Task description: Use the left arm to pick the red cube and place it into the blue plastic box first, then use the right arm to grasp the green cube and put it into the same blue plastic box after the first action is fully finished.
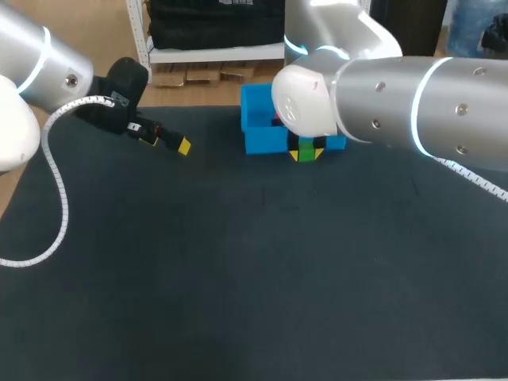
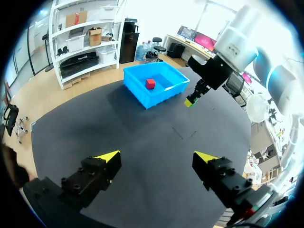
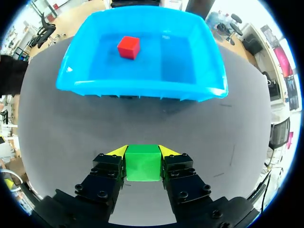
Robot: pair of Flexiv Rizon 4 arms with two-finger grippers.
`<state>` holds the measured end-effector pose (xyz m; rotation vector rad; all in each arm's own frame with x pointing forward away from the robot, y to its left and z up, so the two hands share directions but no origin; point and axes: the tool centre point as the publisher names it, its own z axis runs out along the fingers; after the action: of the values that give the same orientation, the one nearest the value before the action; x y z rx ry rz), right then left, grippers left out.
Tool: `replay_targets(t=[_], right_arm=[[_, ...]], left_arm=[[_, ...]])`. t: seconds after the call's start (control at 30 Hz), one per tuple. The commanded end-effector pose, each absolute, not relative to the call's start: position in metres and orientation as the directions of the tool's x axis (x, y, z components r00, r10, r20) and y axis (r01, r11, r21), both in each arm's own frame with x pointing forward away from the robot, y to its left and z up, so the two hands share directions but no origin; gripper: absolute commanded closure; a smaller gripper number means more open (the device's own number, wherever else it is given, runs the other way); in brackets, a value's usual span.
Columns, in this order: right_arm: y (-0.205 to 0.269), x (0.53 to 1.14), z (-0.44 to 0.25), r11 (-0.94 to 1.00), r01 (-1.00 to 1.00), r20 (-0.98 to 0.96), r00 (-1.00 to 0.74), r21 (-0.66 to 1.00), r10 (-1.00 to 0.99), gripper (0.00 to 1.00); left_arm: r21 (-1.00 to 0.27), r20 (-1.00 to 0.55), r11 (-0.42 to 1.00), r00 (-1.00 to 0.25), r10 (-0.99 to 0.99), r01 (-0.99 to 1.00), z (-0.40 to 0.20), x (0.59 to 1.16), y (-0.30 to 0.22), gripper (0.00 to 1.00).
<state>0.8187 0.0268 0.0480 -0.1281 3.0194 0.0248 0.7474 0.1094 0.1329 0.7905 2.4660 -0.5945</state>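
"Red cube [image 3: 128, 47], where is it?"
"Lying alone in the blue plastic box [image 3: 142, 88], which sits at the middle of the table's [image 1: 238, 278] far edge."
"And the green cube [image 3: 142, 163]?"
"Clamped between both fingers of the right gripper [image 3: 142, 152], just outside the box's near wall."
"Left gripper [image 2: 156, 156]?"
"Fingers spread wide with nothing between them, toward the table's far left corner."
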Motion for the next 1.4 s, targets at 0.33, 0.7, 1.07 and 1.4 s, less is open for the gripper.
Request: replay_targets(t=[0.33,0.7,1.07,1.4], right_arm=[[0.020,0.816,0.075,0.997,-0.082,-0.138,-0.987,0.002,-0.081,1.00],[0.023,0.820,0.093,0.995,-0.095,-0.152,-0.984,0.007,-0.093,1.00],[0.027,0.823,0.118,0.994,-0.108,-0.196,-0.975,0.029,-0.100,1.00],[0.026,0.826,0.138,0.992,-0.118,-0.230,-0.967,0.041,-0.106,1.00]], left_arm=[[-0.253,-0.560,0.739,-0.718,0.414,0.624,0.133,0.746,0.110,0.00],[-0.253,-0.560,0.739,-0.718,0.414,0.624,0.133,0.746,0.110,0.00],[-0.253,-0.560,0.739,-0.718,0.414,0.624,0.133,0.746,0.110,0.00],[-0.253,-0.560,0.739,-0.718,0.414,0.624,0.133,0.746,0.110,0.00]])
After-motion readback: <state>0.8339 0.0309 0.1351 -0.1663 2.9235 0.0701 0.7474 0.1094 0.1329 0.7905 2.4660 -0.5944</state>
